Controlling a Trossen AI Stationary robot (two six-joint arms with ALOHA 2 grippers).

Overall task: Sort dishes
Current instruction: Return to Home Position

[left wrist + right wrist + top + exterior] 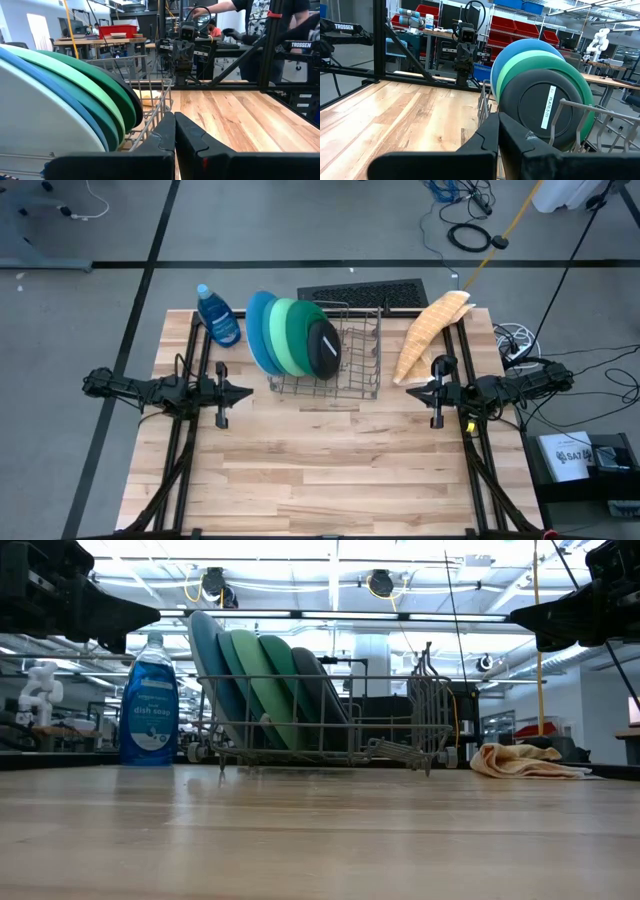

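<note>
Pressed shut, my left jaws and right jaws near bench [330,470] side edges, plates [290,335] standing in rack [362,366]

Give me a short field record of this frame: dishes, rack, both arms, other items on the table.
dishes: plates stand on edge in a row, blue at one end, black plate at the other
rack: grey wire rack holds every plate in view
left gripper: raised beside the rack, fingers shut, empty
right gripper: raised on the rack's other side, fingers shut, empty
other: blue soap bottle, tan cloth
</note>
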